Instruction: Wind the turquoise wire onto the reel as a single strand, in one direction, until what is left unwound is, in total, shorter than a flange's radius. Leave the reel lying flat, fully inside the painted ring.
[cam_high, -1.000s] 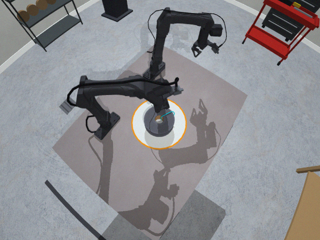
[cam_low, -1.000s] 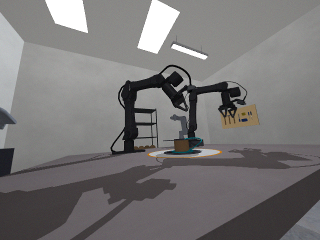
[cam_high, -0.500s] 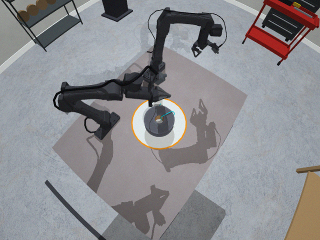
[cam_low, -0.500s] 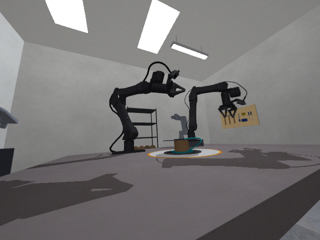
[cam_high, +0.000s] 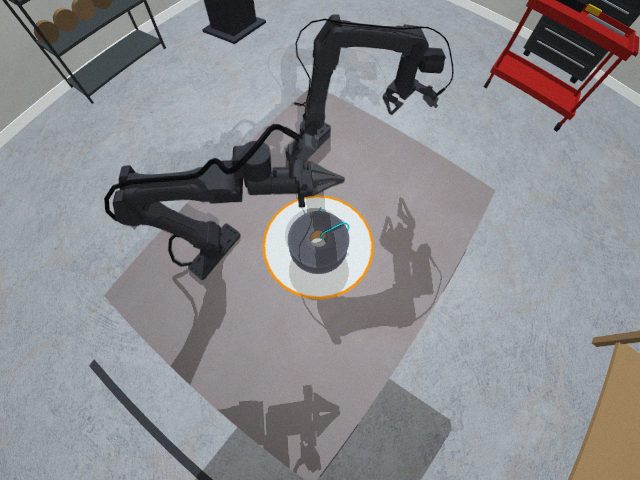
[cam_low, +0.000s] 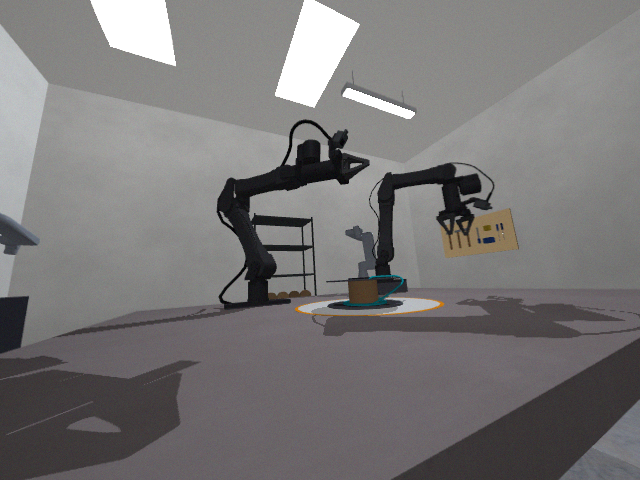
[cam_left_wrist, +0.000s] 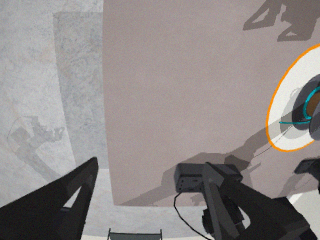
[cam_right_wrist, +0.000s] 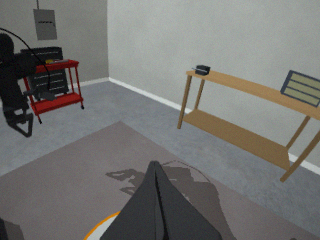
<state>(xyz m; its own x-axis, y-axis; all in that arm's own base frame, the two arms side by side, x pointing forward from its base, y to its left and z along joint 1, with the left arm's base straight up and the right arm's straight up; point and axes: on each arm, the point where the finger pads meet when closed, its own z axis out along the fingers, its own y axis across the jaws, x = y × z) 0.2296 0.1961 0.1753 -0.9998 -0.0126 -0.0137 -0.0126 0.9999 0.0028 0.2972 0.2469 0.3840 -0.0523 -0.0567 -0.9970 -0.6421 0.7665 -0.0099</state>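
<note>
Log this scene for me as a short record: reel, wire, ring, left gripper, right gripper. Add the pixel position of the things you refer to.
Reel: lying flat, inside the ring; reel (cam_high: 305, 250) (cam_low: 362, 291)
Wire: turquoise wire (cam_high: 336, 227) (cam_low: 395, 291) (cam_left_wrist: 295, 122), part looping out beyond the upper flange
Ring: orange painted ring (cam_high: 264, 248) (cam_low: 296, 308) (cam_left_wrist: 268, 122), around the reel
Left gripper: left gripper (cam_low: 456, 232), open, away from the reel
Right gripper: right gripper (cam_high: 343, 179) (cam_low: 368, 162) (cam_right_wrist: 155, 162), shut, holding nothing

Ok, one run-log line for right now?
reel: flat, inside painted ring | turquoise wire: loop sticking out past top flange | right gripper: shut, empty, above table | left gripper: open, empty
</note>
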